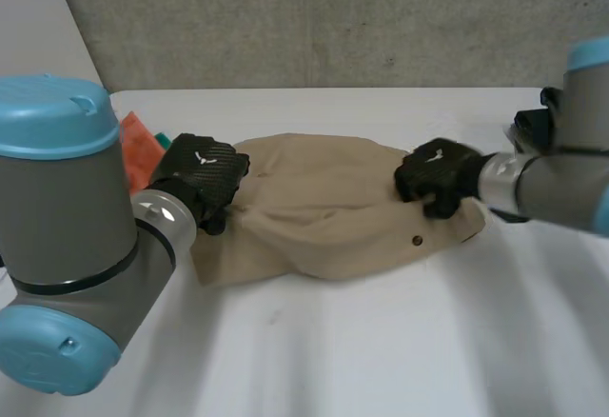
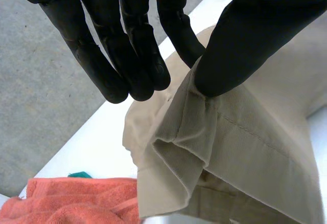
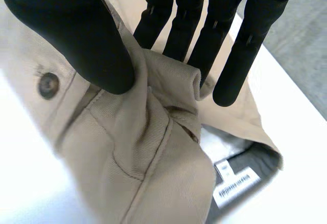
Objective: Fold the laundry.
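Note:
A beige garment (image 1: 324, 217) lies crumpled across the white table (image 1: 381, 341). My left hand (image 1: 200, 179) is at its left end. In the left wrist view the thumb and fingers (image 2: 138, 55) pinch a folded hem of the garment (image 2: 245, 152). My right hand (image 1: 438, 177) is at the right end, by the waistband button (image 1: 417, 240). There the thumb (image 3: 76, 35) and fingers pinch a bunched fold of the cloth (image 3: 138, 157) beside the button (image 3: 48, 85). A white label (image 3: 236, 183) shows inside the waist.
An orange cloth (image 1: 141, 146) with a teal piece (image 1: 162, 139) lies behind my left hand, close to the garment's left end (image 2: 76, 201). A grey wall runs behind the table's far edge. Bare tabletop stretches in front of the garment.

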`<act>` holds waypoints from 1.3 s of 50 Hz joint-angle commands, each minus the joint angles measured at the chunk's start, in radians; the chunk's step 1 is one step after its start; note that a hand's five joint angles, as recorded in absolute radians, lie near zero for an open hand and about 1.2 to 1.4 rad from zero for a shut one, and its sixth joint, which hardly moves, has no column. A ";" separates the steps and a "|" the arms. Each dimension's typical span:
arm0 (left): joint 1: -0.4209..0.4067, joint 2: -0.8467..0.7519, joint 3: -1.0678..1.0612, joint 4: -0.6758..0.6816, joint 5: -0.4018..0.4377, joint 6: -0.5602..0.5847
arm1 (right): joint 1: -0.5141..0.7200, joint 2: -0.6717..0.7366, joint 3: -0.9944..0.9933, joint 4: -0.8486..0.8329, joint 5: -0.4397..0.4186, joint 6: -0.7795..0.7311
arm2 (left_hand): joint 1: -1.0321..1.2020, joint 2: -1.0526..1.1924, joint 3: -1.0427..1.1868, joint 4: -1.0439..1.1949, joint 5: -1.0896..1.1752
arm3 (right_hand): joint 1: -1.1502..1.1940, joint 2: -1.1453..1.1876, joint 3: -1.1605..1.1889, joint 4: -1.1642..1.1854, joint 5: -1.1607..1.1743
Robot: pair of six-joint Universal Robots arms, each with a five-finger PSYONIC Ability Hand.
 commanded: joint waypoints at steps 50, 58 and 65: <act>0.166 -0.214 0.810 0.322 0.075 -0.024 | 0.091 -0.145 -0.302 -0.684 0.363 0.326 | 0.251 0.203 0.215 0.202 0.227 | 0.356 0.257 0.238 0.205 0.245; 0.180 -0.269 0.481 0.367 0.172 -0.029 | 0.107 -0.094 -0.019 -0.615 0.355 0.294 | 0.251 0.203 0.215 0.202 0.227 | 0.356 0.257 0.238 0.205 0.245; 0.173 -0.391 0.259 0.356 0.189 -0.018 | 0.113 -0.002 0.237 -0.650 0.320 0.176 | 0.251 0.203 0.215 0.202 0.227 | 0.356 0.257 0.238 0.205 0.245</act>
